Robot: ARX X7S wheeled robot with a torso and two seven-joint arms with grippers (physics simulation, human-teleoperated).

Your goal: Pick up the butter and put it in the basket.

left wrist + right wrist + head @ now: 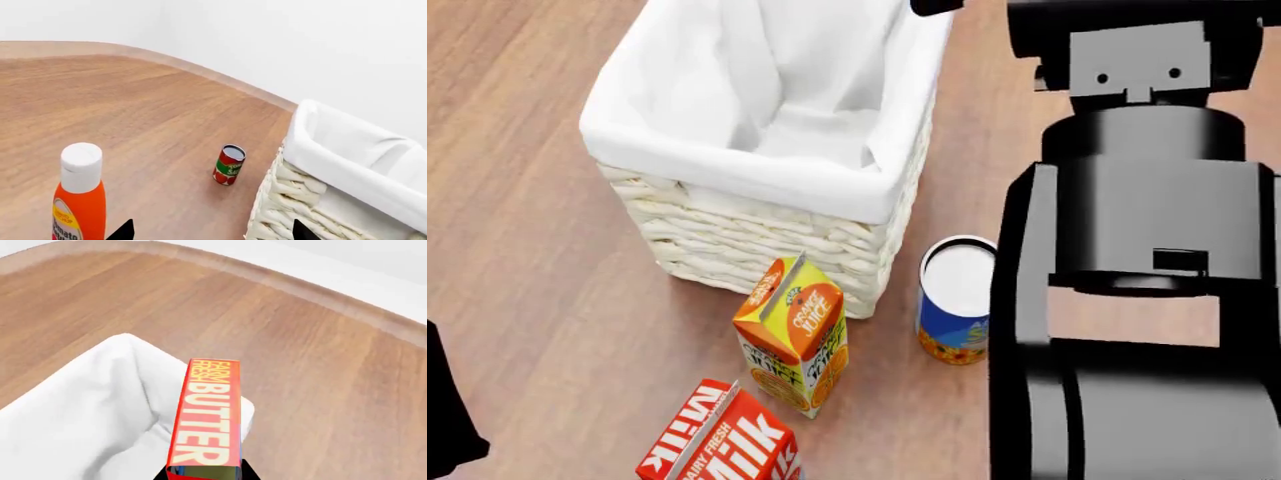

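Over basket (pixel 87 405): I held butter (pixel 205 420), right gripper (pixel 203 475) clamped on it.
Left gripper (pixel 210 232): open and empty.
Remaining: release.

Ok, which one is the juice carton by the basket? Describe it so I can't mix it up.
Start at the big white-lined wicker basket in the head view. At its near corner stands the juice carton, with a blue can on one side and a milk carton in front. It is the only orange-yellow box, gable-topped and marked "Juice".
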